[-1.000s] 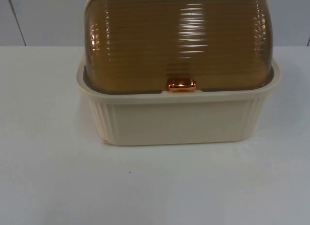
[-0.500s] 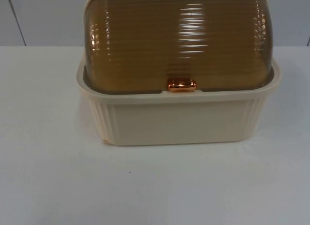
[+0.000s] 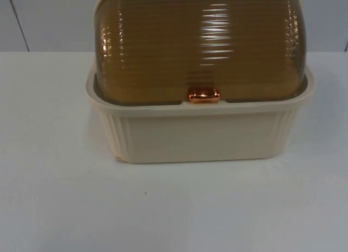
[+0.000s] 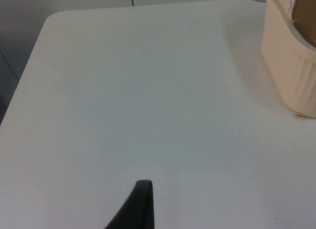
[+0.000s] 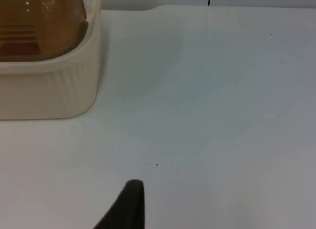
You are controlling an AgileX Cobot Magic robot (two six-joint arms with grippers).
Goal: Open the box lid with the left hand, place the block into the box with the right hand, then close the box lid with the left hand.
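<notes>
Box shut on the table, both arms waiting off to its sides.

Top view: I see the cream box standing on the white table, near the grey partition wall; its amber ribbed lid is down, and the copper handle sits at the lid's front edge, touching the box rim. Left wrist view: my left gripper hangs over bare table, well apart from the box corner; one black fingertip in sight, so I cannot tell its opening. Right wrist view: my right gripper hangs over bare table, apart from the box with the lid on it; opening, cannot tell either.
</notes>
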